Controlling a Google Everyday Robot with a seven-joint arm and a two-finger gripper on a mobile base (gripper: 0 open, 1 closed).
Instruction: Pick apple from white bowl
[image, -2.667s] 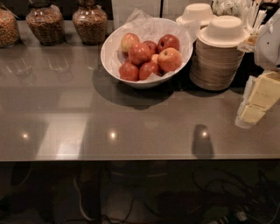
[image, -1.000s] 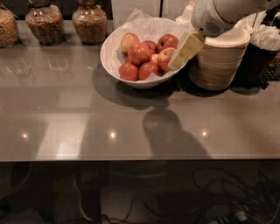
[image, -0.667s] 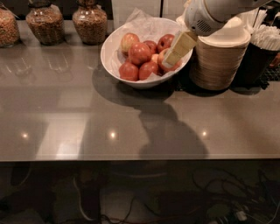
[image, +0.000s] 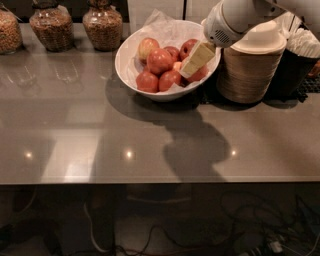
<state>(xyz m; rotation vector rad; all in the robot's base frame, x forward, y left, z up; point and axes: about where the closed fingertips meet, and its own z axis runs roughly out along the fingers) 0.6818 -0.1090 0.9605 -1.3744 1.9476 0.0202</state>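
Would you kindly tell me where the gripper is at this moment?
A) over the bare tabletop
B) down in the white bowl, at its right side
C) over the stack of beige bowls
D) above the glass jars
B: the gripper sits in the right side of the white bowl, among the apples.

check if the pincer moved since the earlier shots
Yes: the pincer swung left, from front right of the stacked beige bowls to over the white bowl.
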